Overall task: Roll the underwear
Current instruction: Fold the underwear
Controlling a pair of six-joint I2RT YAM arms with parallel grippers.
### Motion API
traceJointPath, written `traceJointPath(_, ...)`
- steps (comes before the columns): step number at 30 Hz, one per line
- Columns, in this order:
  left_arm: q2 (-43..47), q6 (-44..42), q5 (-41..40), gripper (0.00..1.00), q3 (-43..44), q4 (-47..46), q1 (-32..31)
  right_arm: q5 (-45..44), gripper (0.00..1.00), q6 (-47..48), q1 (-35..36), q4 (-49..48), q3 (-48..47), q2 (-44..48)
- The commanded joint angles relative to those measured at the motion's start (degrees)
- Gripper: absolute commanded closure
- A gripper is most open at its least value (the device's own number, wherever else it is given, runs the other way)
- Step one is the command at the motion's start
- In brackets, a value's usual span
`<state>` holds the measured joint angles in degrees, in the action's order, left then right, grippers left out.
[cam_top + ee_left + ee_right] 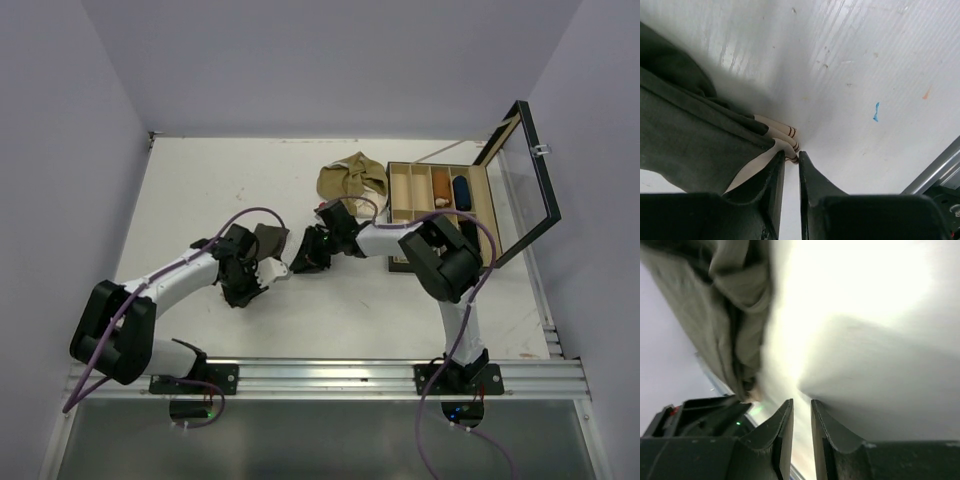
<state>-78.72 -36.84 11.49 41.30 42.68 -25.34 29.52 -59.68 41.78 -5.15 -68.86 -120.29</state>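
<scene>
The dark brown underwear (271, 239) lies bunched on the white table between my two grippers. In the left wrist view its dark cloth (685, 145) fills the left side, and its beige striped waistband (777, 131) ends right at my fingertips. My left gripper (791, 161) (266, 266) stands a narrow gap open, with the end of the waistband showing between its fingertips. My right gripper (801, 407) (304, 255) is also slightly open and empty; the dark underwear (730, 310) hangs to its upper left. The olive-tan underwear (352, 179) lies crumpled further back.
A wooden box (438, 193) with several compartments stands at the back right, some holding small rolled items. Its glass lid (524, 180) is propped open. A metal rail (330, 377) runs along the table's near edge.
</scene>
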Motion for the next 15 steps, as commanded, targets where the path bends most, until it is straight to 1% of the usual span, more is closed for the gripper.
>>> traceJointPath(1, 0.49, -8.41, 3.71, 0.78, -2.45, 2.41, 3.19, -2.8, 0.75, 12.65, -3.98, 16.83, -1.63, 5.14)
traceJointPath(2, 0.76, -9.9, 3.89, 0.78, -2.89, 3.11, 4.06, -2.45, 0.75, 14.83, -5.81, 16.84, -1.89, 6.02)
traceJointPath(4, 1.37, -13.51, 3.11, 0.76, -4.56, 3.03, 4.51, -2.1, 0.75, 17.48, -7.32, 17.89, -4.52, 7.34)
traceJointPath(7, 3.13, -16.94, 2.05, 0.7, -5.7, 2.94, 5.48, -1.57, 0.75, 22.23, -8.64, 18.24, -8.47, 7.88)
traceJointPath(8, 4.44, -17.21, 2.57, 0.61, -5.53, 2.94, 5.91, -1.66, 0.75, 25.11, -8.64, 18.07, -9.61, 7.79)
traceJointPath(9, 5.15, -17.56, 3.1, 0.57, -4.74, 3.2, 6.18, -2.44, 0.75, 26.27, -8.64, 18.68, -12.15, 7.62)
traceJointPath(10, 5.94, -17.39, 3.71, 0.5, -4.13, 3.55, 6.18, -2.88, 0.72, 27.06, -8.64, 18.68, -13.04, 7.61)
traceJointPath(11, 7.51, -17.13, 5.29, 0.48, -2.64, 4.42, 6.18, -3.58, 0.71, 28.9, -8.64, 17.29, -15.14, 7.18)
traceJointPath(12, 8.48, -17.04, 6.26, 0.46, -1.93, 4.87, 6.27, -4.03, 0.7, 29.61, -8.64, 18.32, -16.73, 6.83)
traceJointPath(14, 11.11, -16.34, 8.28, 0.42, -0.35, 6.36, 6.27, -3.77, 0.65, 30.14, -8.64, 18.77, -19.1, 4.99)
traceJointPath(15, 12.0, -15.99, 8.81, 0.42, 1.49, 7.06, 6.27, -3.85, 0.64, 30.41, -8.73, 19.55, -22.25, 4.28)
